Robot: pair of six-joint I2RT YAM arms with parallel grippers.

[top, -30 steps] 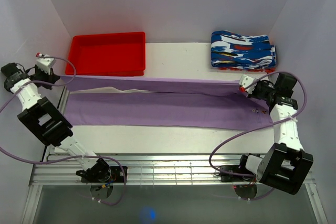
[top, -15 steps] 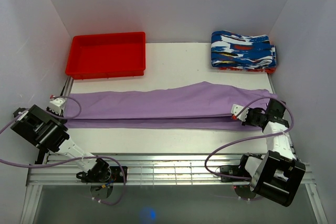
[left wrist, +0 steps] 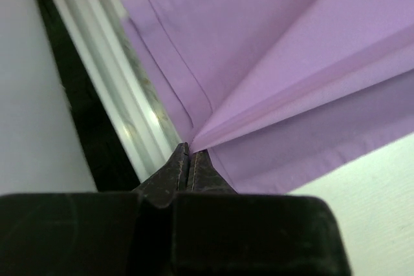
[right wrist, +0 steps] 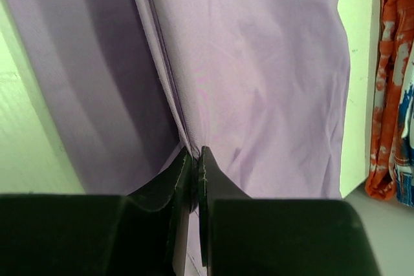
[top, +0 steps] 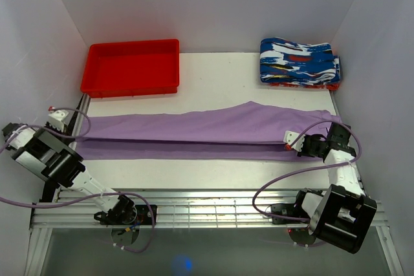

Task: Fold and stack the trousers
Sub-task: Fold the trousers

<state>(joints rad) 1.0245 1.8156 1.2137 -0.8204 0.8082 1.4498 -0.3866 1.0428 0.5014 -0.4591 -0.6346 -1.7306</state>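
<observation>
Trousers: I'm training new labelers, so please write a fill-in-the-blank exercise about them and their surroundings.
The trousers are ____ in color.
The left gripper is ____ on their edge.
The tray is ____.
The patterned stack sits in the far ____ corner.
Missing: purple, shut, red, right.
</observation>
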